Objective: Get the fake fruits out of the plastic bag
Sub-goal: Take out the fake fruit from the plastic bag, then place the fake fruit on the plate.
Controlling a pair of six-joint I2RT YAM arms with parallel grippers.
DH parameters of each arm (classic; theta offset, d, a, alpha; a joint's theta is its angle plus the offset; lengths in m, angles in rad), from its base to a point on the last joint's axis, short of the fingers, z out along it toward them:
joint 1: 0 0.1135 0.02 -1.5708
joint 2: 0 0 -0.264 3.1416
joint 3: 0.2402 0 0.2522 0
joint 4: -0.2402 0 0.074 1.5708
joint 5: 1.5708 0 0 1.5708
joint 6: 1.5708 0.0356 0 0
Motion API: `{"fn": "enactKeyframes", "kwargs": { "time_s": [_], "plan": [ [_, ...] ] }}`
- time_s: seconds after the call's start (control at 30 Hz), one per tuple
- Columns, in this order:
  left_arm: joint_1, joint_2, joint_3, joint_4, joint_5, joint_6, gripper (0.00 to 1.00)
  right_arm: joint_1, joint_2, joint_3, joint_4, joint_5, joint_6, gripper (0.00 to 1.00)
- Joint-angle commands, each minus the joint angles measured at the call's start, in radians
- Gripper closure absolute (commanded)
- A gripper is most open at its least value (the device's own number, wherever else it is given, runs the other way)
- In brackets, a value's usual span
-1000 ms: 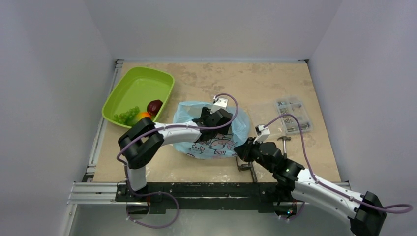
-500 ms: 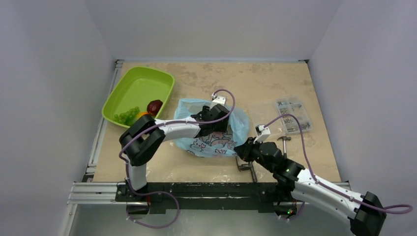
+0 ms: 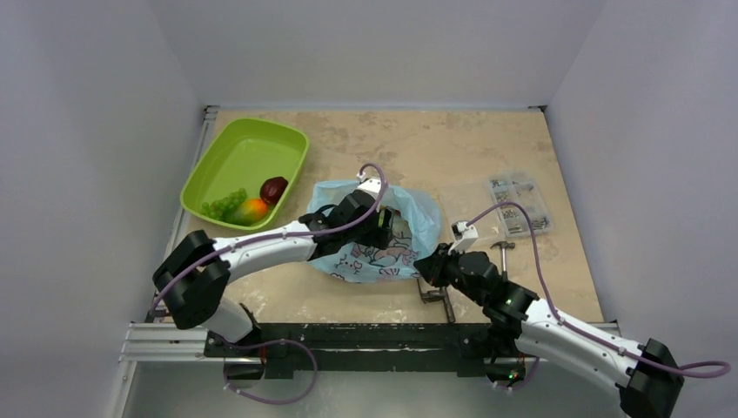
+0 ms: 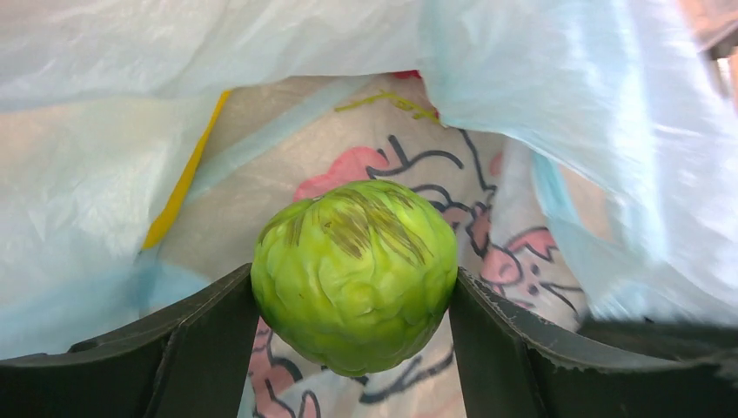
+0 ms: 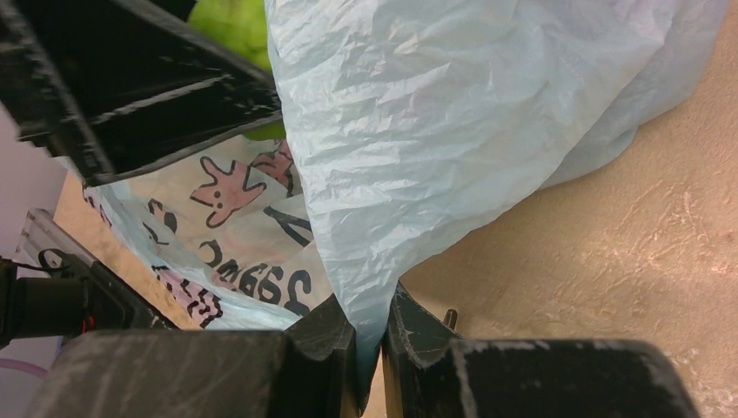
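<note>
Left pincer (image 4: 352, 292): clamped on the round green fruit (image 4: 354, 261) inside the plastic bag (image 4: 566, 104), gripped for lifting out.
Right pincer (image 5: 370, 340): pinching the bag's hem, pinning it mid-bench towards the near edge.
Green tray (image 3: 244, 157): far-left corner, holding grape bunch (image 3: 224, 203), dark red piece (image 3: 273, 187), orange fruit (image 3: 252, 209).

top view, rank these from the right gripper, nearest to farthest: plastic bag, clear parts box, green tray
1. plastic bag: its edge is pinched in the right gripper, and the rest lies to the left.
2. clear parts box: beyond the gripper, to the right.
3. green tray: far left, past the bag.
</note>
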Motion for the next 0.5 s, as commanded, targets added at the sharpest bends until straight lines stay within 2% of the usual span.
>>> {"fn": "enactKeyframes", "kwargs": {
  "time_s": [0.0, 0.27, 0.37, 0.47],
  "plan": [
    [0.002, -0.127, -0.044, 0.013, 0.071, -0.008, 1.00, 0.006, -0.008, 0.003, 0.025, -0.001, -0.004, 0.89],
    [0.021, -0.357, -0.059, -0.075, 0.034, 0.030, 1.00, 0.006, 0.007, 0.007, 0.029, -0.004, -0.006, 0.89],
    [0.090, -0.449, -0.047, -0.148, -0.005, 0.006, 1.00, 0.006, 0.003, 0.005, 0.028, -0.001, -0.006, 0.89],
    [0.226, -0.542, -0.037, -0.217, 0.018, -0.032, 1.00, 0.006, -0.004, 0.004, 0.027, -0.003, -0.006, 0.89]
  ]
}}
